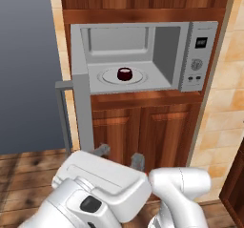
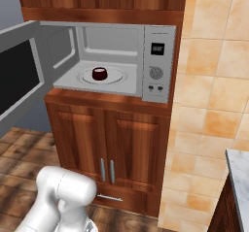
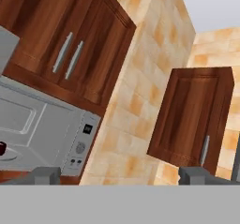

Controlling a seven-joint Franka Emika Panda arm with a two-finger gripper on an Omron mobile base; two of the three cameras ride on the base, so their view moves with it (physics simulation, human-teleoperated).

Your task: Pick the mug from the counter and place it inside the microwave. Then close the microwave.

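The mug (image 1: 124,74) sits on the turntable (image 1: 108,77) inside the microwave (image 1: 143,55), above and ahead of the gripper (image 1: 119,156), which hangs empty with fingers spread apart. The door (image 1: 82,108) stands wide open to the gripper's left. A careless swing could clip the door's edge or slam it, rattling the mug.

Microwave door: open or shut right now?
Open. The microwave door is swung wide left, cavity exposed, with the mug upright on the turntable.

You see the mug (image 3: 2,148) cut by the hand view's left edge; the microwave (image 2: 156,63) panel's display is too small to read
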